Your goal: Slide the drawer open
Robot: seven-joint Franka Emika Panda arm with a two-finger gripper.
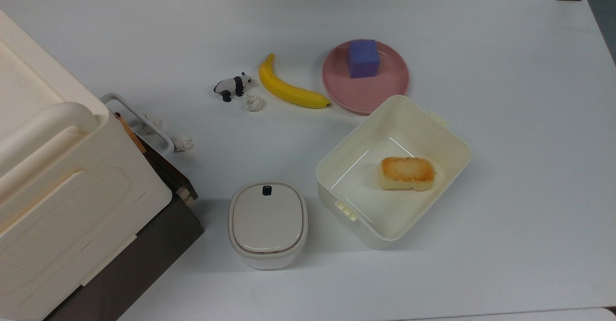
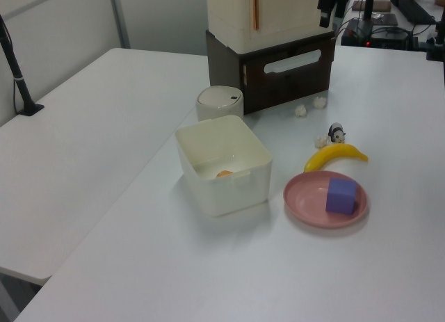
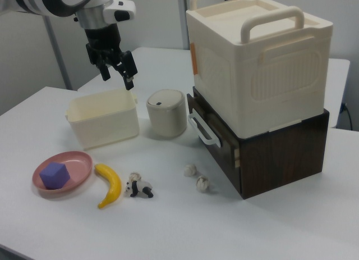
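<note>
The drawer (image 3: pixel 217 141) sits slightly ajar in a dark brown cabinet under a big cream box; its white loop handle (image 3: pixel 202 130) faces the table's middle. The left view shows the drawer front (image 2: pixel 288 75) with the handle (image 2: pixel 292 62) across it. From above, the handle (image 1: pixel 139 119) pokes out past the box's edge. My gripper (image 3: pixel 118 81) hangs open and empty high up at the top view's upper edge, well to the right view's left of the handle. Its dark tip (image 2: pixel 325 12) shows at the left view's top edge.
The big cream box (image 3: pixel 258 58) tops the cabinet. The cream tub (image 1: pixel 337 167) holds a bread piece (image 1: pixel 407 173). A lidded pot (image 1: pixel 267 222), banana (image 1: pixel 288 89), panda (image 1: pixel 232 86), pink plate (image 1: pixel 394 85) with purple cube (image 1: pixel 363 58), and paper balls (image 1: pixel 183 143) lie before the drawer.
</note>
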